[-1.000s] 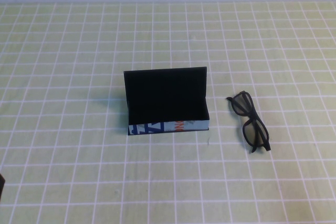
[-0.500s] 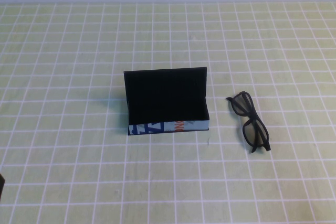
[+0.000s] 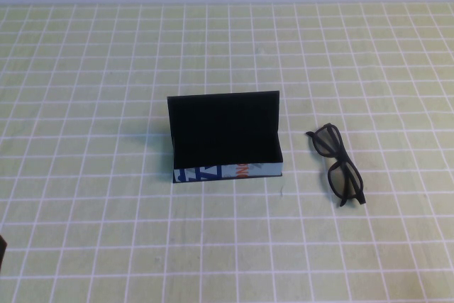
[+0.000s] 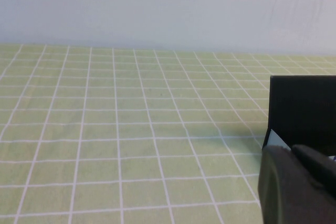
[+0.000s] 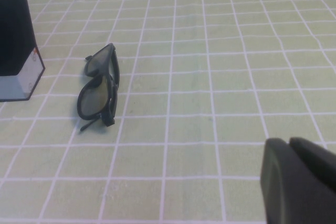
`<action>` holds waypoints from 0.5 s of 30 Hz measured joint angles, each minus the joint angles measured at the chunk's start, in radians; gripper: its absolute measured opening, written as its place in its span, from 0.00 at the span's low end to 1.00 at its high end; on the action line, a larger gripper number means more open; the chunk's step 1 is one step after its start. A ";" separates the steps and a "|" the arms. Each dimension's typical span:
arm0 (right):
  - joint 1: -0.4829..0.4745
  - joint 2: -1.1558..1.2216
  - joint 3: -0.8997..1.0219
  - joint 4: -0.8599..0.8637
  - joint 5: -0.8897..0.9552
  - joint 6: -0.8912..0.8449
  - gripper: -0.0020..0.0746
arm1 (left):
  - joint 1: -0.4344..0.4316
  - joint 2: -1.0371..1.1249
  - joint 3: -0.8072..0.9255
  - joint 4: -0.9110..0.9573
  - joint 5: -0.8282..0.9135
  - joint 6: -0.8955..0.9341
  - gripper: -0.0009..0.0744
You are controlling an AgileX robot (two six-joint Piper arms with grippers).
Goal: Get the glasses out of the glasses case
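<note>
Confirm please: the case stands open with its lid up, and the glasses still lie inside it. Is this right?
Not quite. The case is open with its lid up, but the glasses lie on the table to its right, outside it. The high view shows this; the right wrist view agrees.

Table: a flat top [image 3: 85, 69] with a light green cloth marked in white squares; a pale wall stands behind it.
Case: the case [image 3: 225, 138] sits on the cloth in the middle, lid standing up and open, its front side white, blue and orange-red.
Glasses: the glasses [image 3: 338, 164] lie flat on the cloth to the right of the case, near it but not touching; black frame, dark lenses, arms folded.
Left gripper: the left gripper [image 4: 299, 184] is low, to the left of the case, and nearer the camera.
Right gripper: the right gripper [image 5: 299, 179] is low, to the right of the case, past the glasses.
</note>
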 joint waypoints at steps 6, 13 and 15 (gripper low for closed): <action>0.000 0.000 0.000 0.000 0.000 0.000 0.00 | 0.000 0.000 0.000 0.014 0.000 0.000 0.01; 0.000 0.000 0.000 0.000 0.000 0.000 0.00 | 0.000 0.000 0.000 0.734 -0.015 -0.604 0.01; 0.000 0.000 0.000 0.000 0.000 0.000 0.00 | 0.000 -0.009 0.000 1.036 -0.043 -0.889 0.01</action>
